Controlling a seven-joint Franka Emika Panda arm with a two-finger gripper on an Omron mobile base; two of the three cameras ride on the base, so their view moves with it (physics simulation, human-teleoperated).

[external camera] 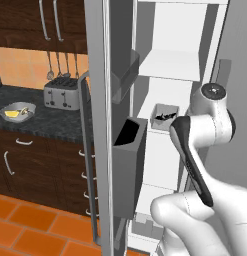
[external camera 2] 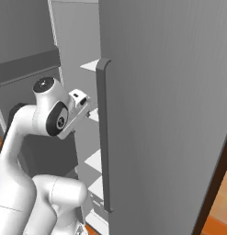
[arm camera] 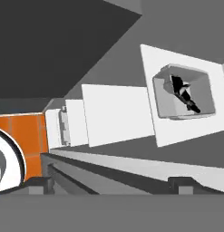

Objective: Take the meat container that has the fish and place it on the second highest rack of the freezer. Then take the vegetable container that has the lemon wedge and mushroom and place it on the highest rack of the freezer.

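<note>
Fish done, vegetable container next — back out of the freezer.

Meat container point(arm camera: 183, 92) with the dark fish seated on a freezer rack point(arm camera: 152, 72), at two o'clock in the hand view. Gripper point(arm camera: 106, 181) fingers spread wide, nothing held. Best withdrawn straight — clear of the door bin point(external camera: 127, 165) — then turned toward the bowl-like dish point(external camera: 16, 112) on the counter point(external camera: 40, 120) at nine o'clock, likely the lemon and mushroom.

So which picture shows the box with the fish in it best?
The hand view: the box faces the camera, with the dark fish inside clearly seen. The left base view shows the box smaller on a freezer shelf, partly behind the arm.
</note>
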